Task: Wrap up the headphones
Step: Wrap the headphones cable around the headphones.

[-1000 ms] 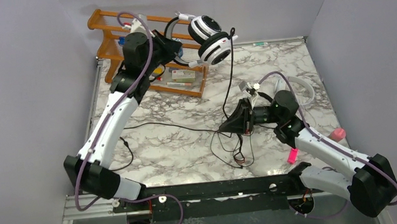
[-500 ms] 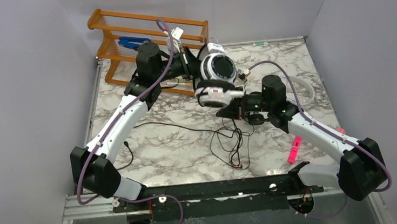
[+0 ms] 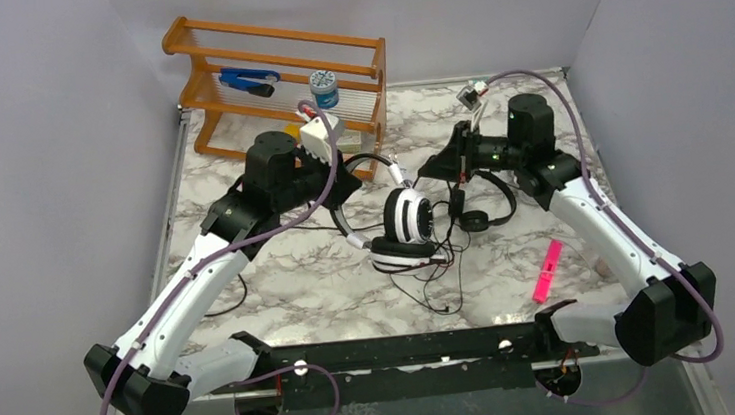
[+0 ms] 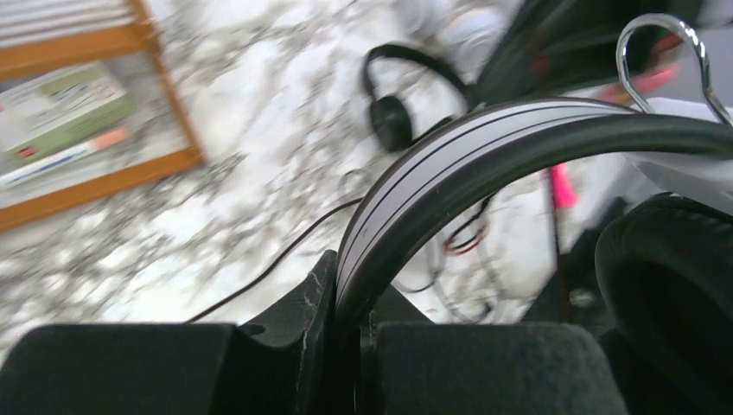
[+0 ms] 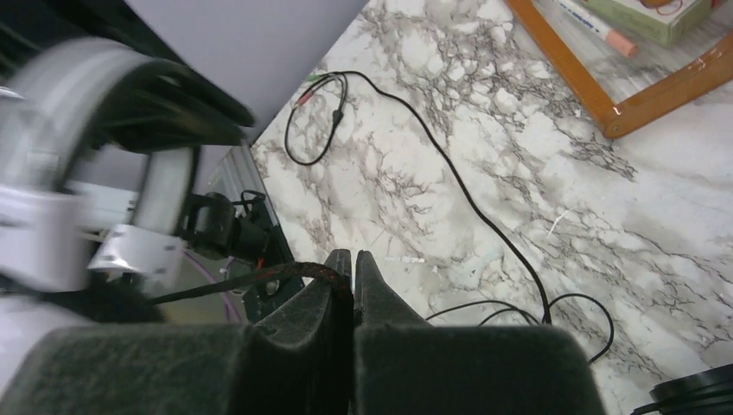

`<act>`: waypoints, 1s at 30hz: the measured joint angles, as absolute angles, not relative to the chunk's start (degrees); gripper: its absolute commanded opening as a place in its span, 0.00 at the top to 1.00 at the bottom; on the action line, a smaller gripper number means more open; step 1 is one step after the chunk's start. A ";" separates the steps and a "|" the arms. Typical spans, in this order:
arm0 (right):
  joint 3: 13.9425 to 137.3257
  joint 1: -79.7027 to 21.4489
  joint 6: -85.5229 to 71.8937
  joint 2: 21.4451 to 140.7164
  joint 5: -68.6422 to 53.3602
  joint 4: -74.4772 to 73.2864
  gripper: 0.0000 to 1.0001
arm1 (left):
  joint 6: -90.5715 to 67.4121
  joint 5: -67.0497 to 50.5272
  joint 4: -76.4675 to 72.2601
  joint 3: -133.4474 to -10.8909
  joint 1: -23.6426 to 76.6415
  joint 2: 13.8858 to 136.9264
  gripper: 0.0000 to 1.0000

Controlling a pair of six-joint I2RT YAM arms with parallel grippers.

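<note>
The white headphones (image 3: pixel 406 216) with black ear pads sit tilted, headband raised. Their black cord (image 3: pixel 428 274) trails in loose loops below. The smaller black headphones (image 3: pixel 473 221) lie flat just beside.

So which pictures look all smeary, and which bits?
Left wrist view: the marble table and orange wooden rack are smeared. Right wrist view: the white-and-black headphones at left are blurry, the marble sharp. Top view: all crisp.

Bright, even light; soft shadows; both wrist views motion-blurred.
</note>
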State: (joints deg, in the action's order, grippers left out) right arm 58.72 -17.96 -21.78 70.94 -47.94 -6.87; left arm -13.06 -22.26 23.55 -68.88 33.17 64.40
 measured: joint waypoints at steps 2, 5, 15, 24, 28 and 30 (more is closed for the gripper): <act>62.41 -17.69 -20.75 70.94 -48.23 -10.74 0.99 | -9.19 -16.01 26.04 -67.40 34.35 64.12 1.00; 67.99 -17.76 -18.52 71.90 -49.21 -16.86 1.00 | -4.99 -5.37 27.38 -65.78 36.03 65.23 1.00; 75.46 -17.80 -15.18 81.08 -57.17 -27.88 0.99 | 4.69 22.22 25.04 -65.08 42.48 68.64 1.00; 74.81 -18.92 -24.56 81.76 -63.20 -23.07 0.89 | 10.13 41.56 17.32 -65.21 46.63 71.46 1.00; 71.75 -21.71 -33.65 81.08 -63.68 -14.72 0.89 | 9.04 46.89 16.69 -66.32 46.68 74.41 1.00; 71.59 -22.90 -37.21 81.08 -63.05 -12.12 0.89 | 8.43 47.90 16.75 -66.43 46.81 75.24 1.00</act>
